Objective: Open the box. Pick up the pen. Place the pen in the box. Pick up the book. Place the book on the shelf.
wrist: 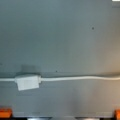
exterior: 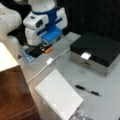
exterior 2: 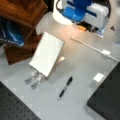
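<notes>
Lid down on the box, pen and notebook both lying untouched on the grey surface (exterior: 67, 72).

Large flat case with black lid and silvery-grey sides (exterior: 96, 51) closed at a front view's right, small white latch tab at its front edge. Slim black pen with silvery middle band (exterior: 88, 90) just in front of the case, apart from it, seen also in a front view (exterior 2: 66, 87). White spiral-bound notebook (exterior: 58, 93) beside the dark reddish-brown wooden shelf with cream top board (exterior: 11, 82). White-and-blue end effector (exterior: 43, 46) parked at the far end near a small orange object (exterior: 48, 50), holding nothing (open). White cable with a boxy connector (wrist: 27, 82) directly below in the wrist view.
</notes>
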Robot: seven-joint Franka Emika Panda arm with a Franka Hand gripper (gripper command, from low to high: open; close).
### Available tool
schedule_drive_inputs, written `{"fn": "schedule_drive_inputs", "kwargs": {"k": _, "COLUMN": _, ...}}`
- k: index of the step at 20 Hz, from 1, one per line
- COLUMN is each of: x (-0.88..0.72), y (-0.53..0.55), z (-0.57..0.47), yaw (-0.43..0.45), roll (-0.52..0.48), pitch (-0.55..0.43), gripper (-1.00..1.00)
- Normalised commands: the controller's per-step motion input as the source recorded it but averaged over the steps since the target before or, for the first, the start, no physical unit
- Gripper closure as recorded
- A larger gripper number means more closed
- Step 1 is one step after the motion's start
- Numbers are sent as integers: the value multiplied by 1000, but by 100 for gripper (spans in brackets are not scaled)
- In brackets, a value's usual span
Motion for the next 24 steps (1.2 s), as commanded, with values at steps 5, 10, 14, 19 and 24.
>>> {"fn": "schedule_drive_inputs", "kwargs": {"k": 5, "x": 77, "y": 3, "z": -23, "yaw": 29, "roll": 122, "pitch": 247, "gripper": -100}}
{"fn": "schedule_drive_inputs", "kwargs": {"k": 10, "x": 208, "y": 32, "z": -93, "yaw": -25, "roll": 142, "pitch": 115, "gripper": -100}}
{"fn": "schedule_drive_inputs", "kwargs": {"k": 14, "x": 226, "y": 157, "z": -43, "yaw": -37, "roll": 164, "pitch": 49, "gripper": -100}}
{"fn": "schedule_drive_inputs", "kwargs": {"k": 19, "x": 324, "y": 330, "z": -4, "yaw": -69, "roll": 233, "pitch": 56, "gripper": -100}}
{"fn": "schedule_drive_inputs", "kwargs": {"k": 24, "x": 473, "y": 393, "z": 8, "yaw": -121, "roll": 170, "pitch": 64, "gripper": -100}}
